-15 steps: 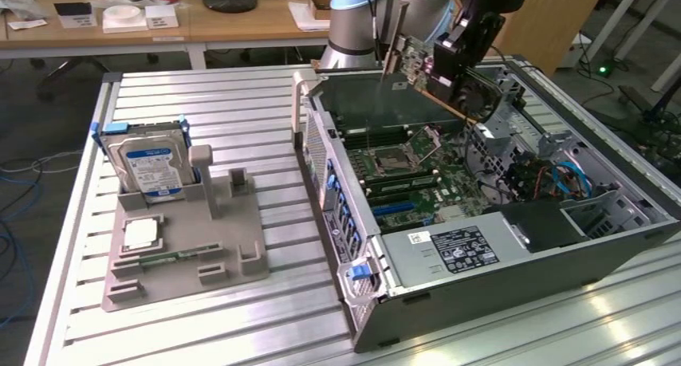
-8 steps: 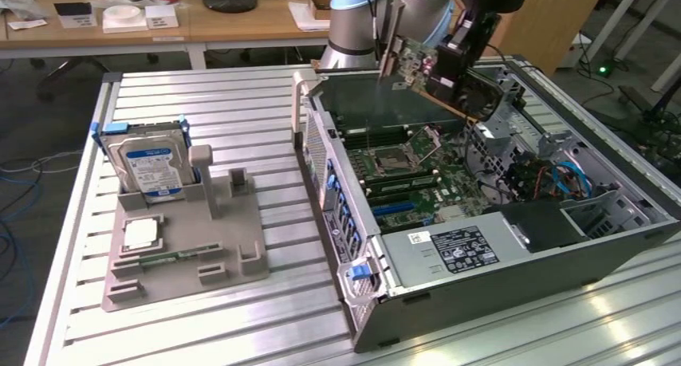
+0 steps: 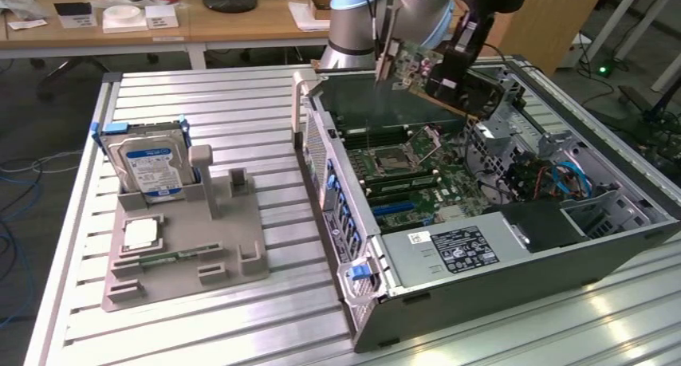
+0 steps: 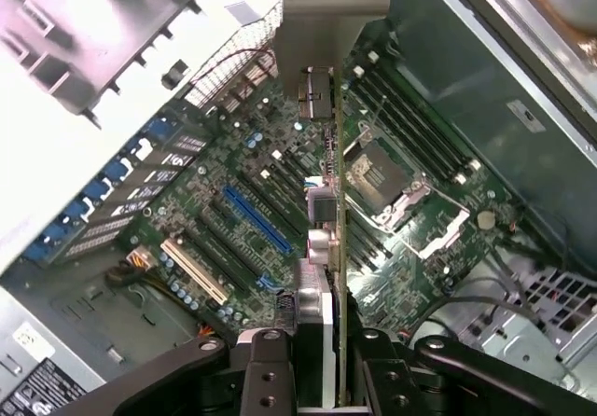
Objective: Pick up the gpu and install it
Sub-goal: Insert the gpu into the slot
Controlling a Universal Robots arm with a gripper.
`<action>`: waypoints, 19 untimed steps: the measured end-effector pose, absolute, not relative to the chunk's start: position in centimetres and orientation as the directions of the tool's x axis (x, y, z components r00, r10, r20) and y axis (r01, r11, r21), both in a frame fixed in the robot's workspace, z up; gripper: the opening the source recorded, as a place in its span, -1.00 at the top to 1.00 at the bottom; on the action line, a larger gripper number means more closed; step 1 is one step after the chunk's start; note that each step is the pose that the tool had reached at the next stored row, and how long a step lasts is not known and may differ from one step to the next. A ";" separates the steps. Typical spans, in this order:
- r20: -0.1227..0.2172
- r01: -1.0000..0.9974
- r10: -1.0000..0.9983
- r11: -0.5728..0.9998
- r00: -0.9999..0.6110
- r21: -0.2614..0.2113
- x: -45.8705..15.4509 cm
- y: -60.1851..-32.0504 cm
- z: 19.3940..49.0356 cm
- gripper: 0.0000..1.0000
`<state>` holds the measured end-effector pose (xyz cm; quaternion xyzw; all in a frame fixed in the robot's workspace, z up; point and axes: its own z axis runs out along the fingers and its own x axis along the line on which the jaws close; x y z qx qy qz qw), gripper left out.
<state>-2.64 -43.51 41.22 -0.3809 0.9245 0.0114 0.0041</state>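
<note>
gpu [image 4: 323,234] clamped edge-on in pincer [image 4: 325,360], hanging above motherboard [image 4: 233,201].

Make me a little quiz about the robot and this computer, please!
1. True or false: the gpu is already plugged in down inside the open computer case.
2. What stands upright in the grey holder beside the case? A) a hard drive B) a fan C) a keyboard
3. Fill the gap: the pincer is shut on the ____.

Key
1. False. The card is held up over the case, above the boards.
2. A.
3. gpu.
</note>
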 end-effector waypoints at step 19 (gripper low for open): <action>-0.017 -0.884 -0.884 0.467 -0.468 0.017 -2.6 -43.5 41.2 0.44</action>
